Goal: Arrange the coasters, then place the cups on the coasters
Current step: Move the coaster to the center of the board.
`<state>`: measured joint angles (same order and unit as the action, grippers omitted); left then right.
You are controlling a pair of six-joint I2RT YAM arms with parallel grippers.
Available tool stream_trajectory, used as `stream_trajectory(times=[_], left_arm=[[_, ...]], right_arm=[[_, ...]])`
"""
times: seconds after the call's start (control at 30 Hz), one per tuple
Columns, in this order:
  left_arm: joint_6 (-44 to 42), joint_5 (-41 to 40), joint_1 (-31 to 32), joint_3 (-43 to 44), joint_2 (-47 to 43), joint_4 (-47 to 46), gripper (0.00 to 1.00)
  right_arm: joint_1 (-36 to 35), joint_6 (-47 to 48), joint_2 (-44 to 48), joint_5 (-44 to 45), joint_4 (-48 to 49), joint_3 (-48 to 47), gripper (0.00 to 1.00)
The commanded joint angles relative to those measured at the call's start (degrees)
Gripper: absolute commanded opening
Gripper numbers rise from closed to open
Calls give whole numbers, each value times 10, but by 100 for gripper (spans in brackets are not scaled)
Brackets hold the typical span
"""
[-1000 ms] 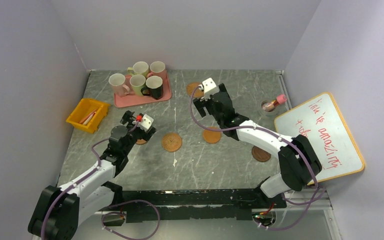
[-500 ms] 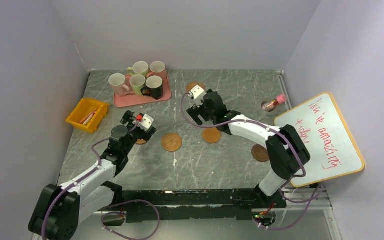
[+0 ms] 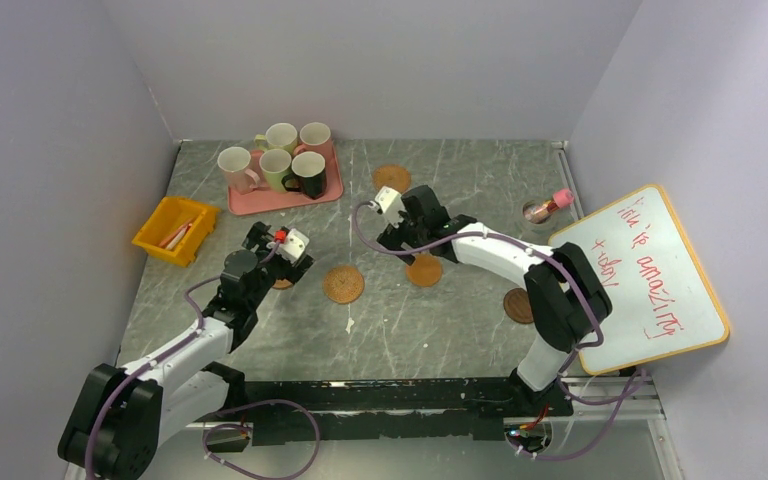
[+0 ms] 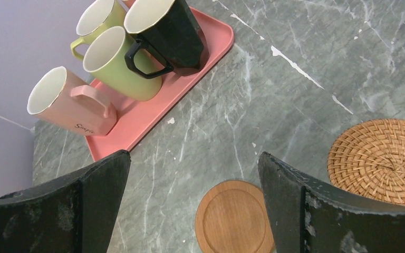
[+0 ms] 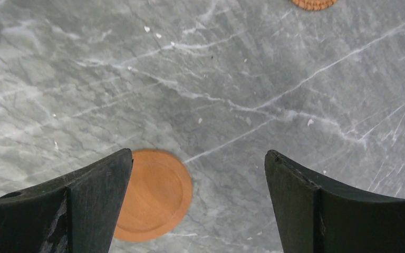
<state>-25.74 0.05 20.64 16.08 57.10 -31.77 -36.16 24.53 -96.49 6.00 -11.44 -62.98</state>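
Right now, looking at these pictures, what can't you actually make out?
Dark brown coaster: top view, the right arm covers part of it.
Smooth coaster: left wrist view, cut by the bottom edge and a finger.
Whiteboard writing: top view, too small to read.
Yellow bin contents: top view, too small to name.

Five mugs (image 3: 276, 168) stand clustered upright, far left; coasters (image 3: 343, 284) lie scattered flat.

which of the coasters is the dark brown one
The dark brown coaster, the one lying closest to the whiteboard at the far right. The rest are lighter, tan or orange.
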Motion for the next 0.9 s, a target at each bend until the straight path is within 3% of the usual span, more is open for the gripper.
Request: stream_trajectory(times=[0.0,0.43,0.87], left_arm=[[7,7,-3,11,-1,-15,96],[5,6,-3,11,0,-16,96],[5,4,-3,14,8,-15,96]], right_arm=[[10,25,0,26,-8,19,100],[58,40,-22,70,11,60,100],[198,110,-7,99,64,115,100]])
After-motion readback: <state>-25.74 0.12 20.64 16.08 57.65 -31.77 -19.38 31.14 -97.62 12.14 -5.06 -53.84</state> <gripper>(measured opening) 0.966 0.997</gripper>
